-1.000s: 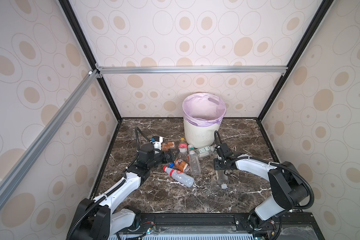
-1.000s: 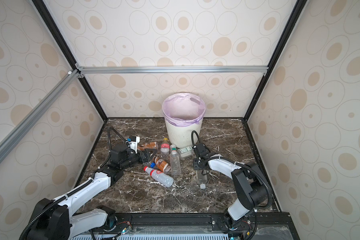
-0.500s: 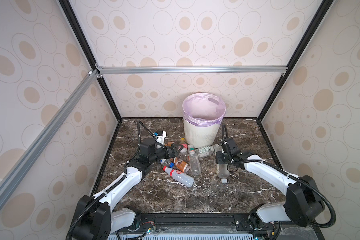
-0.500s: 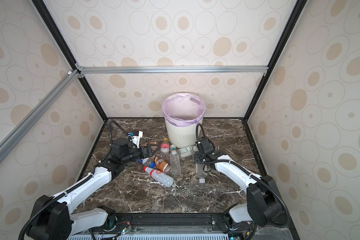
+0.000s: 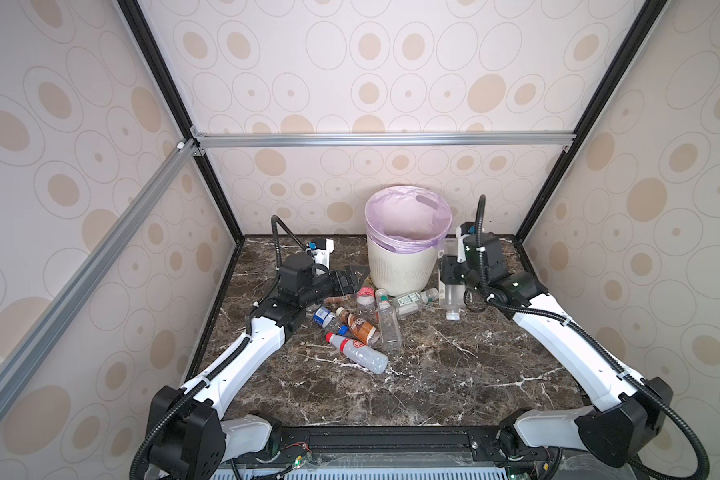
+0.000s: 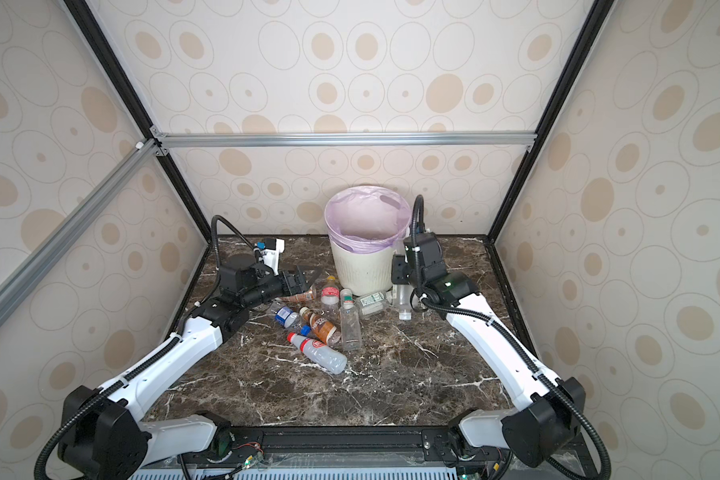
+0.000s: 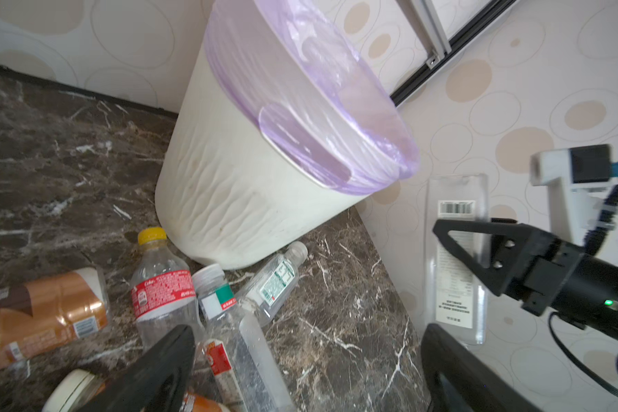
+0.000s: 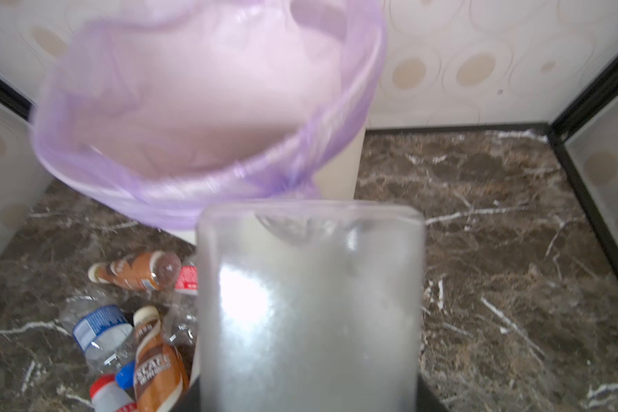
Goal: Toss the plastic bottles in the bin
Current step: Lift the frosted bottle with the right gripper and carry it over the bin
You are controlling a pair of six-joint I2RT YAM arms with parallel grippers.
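The bin, off-white with a lilac liner, stands at the back middle in both top views. My right gripper is shut on a clear flat bottle, held cap down just right of the bin, its base near rim height. That bottle fills the right wrist view, the bin's mouth beyond it. My left gripper is open and empty, over the pile left of the bin. In the pile lie a brown-orange bottle, a red-and-white labelled one, a clear one and a blue-labelled one.
A small green-labelled bottle and a red-labelled yellow-capped one lie against the bin's foot. Patterned walls close in the dark marble floor on three sides. A black rail runs along the front edge.
My right gripper has lifted the clear flat bottle off the floor and carried it up beside the bin's rim. My left gripper has moved mostly up, staying open.
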